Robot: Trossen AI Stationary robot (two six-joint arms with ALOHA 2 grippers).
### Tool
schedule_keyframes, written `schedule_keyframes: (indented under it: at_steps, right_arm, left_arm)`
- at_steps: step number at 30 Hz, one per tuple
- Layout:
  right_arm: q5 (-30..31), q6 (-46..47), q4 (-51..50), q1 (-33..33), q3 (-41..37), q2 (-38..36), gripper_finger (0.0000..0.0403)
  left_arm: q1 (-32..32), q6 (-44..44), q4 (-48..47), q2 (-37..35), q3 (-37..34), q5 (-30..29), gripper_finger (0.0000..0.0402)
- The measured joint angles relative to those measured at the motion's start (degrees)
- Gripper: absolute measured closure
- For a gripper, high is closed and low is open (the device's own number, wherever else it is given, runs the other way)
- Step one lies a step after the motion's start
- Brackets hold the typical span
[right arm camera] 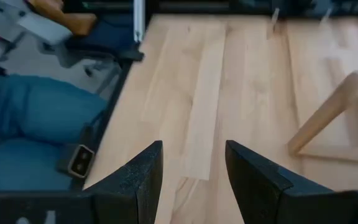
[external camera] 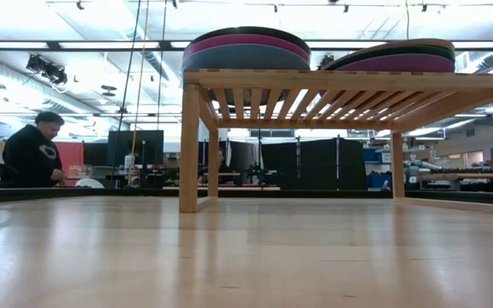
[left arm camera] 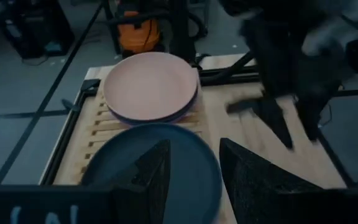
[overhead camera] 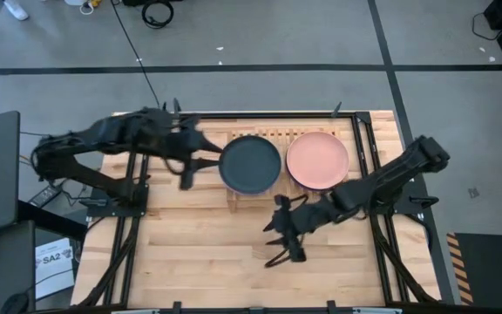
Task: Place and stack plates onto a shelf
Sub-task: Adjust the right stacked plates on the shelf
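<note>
A low slatted wooden shelf (overhead camera: 273,148) stands against the far edge of the wooden counter (overhead camera: 199,253). Two stacks of plates rest on it. The left stack is topped by a charcoal black plate (overhead camera: 250,163), with magenta and blue rims showing beneath it in the low view. The right stack is topped by a salmon pink plate (overhead camera: 317,160) and sits slightly tilted in the low view.

The left gripper (overhead camera: 187,171) hovers just beside the black plate's left rim, its fingers parted and empty. The right gripper (overhead camera: 284,237) hangs over the bare middle of the counter, near the shelf's front, also spread and holding nothing.

No loose plates show on the counter — the stacking looks finished. The likely risk: the left gripper brushing the black plate and sliding the stack off the shelf's front edge.
</note>
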Motion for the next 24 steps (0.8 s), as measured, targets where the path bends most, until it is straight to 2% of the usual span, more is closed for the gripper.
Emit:
schedule_keyframes:
  at_steps: [3,7,11,19,24]
  right_arm:
    - [-0.5,-1.0,-2.2,-0.4,0.0,-5.1,0.0224]
    - [-1.1,-1.1,-5.6,-0.7,0.0,-12.9,0.0224]
    - [-1.6,-1.1,-9.1,-0.5,0.0,-20.0,0.0224]
    - [-1.2,-4.3,-10.9,-0.4,0.1,-30.8,0.0224]
    - [-1.2,-6.9,-11.2,-0.4,0.0,-34.7,0.0224]
  left_arm:
    - [-1.8,-0.9,-4.0,-3.9,0.0,-3.6,0.0257]
    - [-5.4,-3.7,-9.7,-9.4,-0.4,-12.3,0.0257]
    - [-10.0,-7.6,-11.8,-16.1,-4.4,-20.0,0.0257]
    - [-17.2,-13.7,-7.8,-31.2,-23.3,-27.9,0.0257]
    - [-18.7,-14.1,-0.3,-39.4,-36.5,-29.2,0.0257]
